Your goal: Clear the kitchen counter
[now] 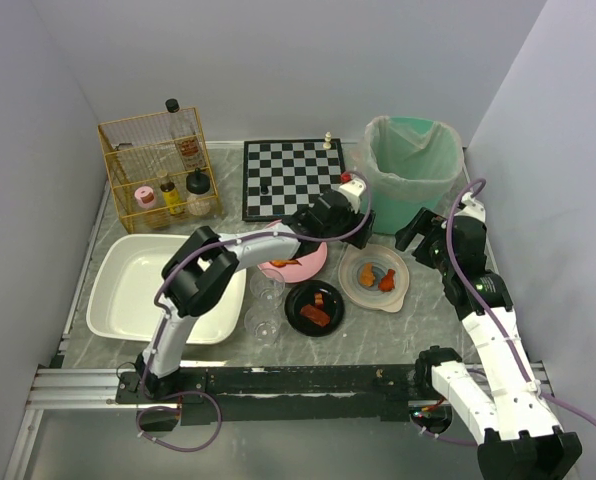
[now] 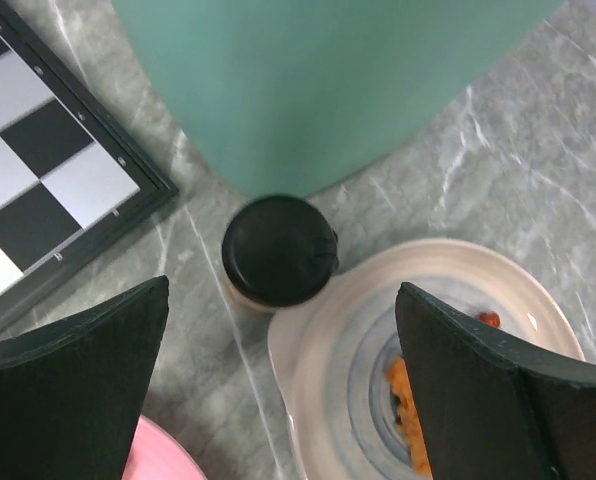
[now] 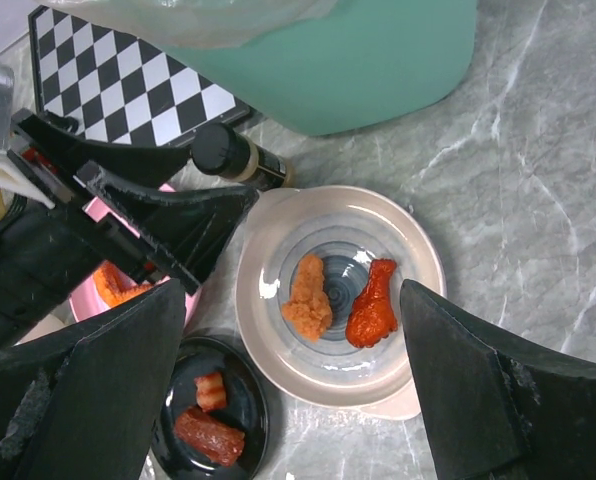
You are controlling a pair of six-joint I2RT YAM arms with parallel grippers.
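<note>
our left gripper (image 2: 283,300) is hanging with its jaws wide apart, gripping nothing, right over a black-capped bottle (image 2: 278,250) that's sitting just beside the beige plate (image 3: 278,225). our right gripper (image 3: 294,288) is hovering spread wide too, empty, above that plate's two food pieces (image 3: 308,297). we're seeing the kitchen counter (image 3: 538,180) lying under everything, carrying the green bin (image 3: 358,70) and chessboard (image 3: 128,70).
</note>
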